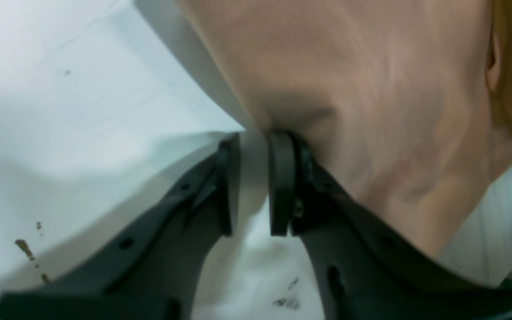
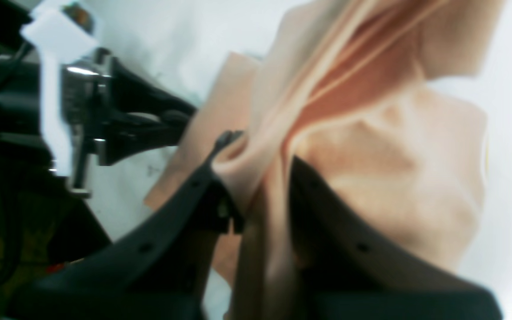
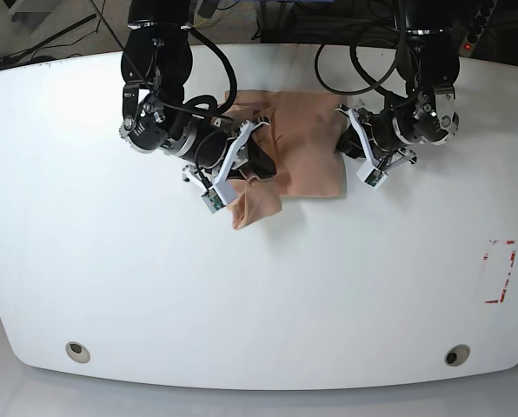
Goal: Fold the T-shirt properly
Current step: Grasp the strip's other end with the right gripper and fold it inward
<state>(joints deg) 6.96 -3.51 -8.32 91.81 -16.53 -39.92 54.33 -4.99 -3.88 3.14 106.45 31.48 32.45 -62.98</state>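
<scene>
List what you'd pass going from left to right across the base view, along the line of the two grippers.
Bare white table → right gripper → T-shirt → left gripper → bare table → red-marked rectangle, lower down.

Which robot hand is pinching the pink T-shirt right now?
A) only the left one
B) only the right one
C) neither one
B: in the right wrist view the right gripper has a bunch of the T-shirt squeezed between its fingers, while in the left wrist view the left gripper shows white table through the gap in its jaws, with the cloth only at its tip.
</scene>
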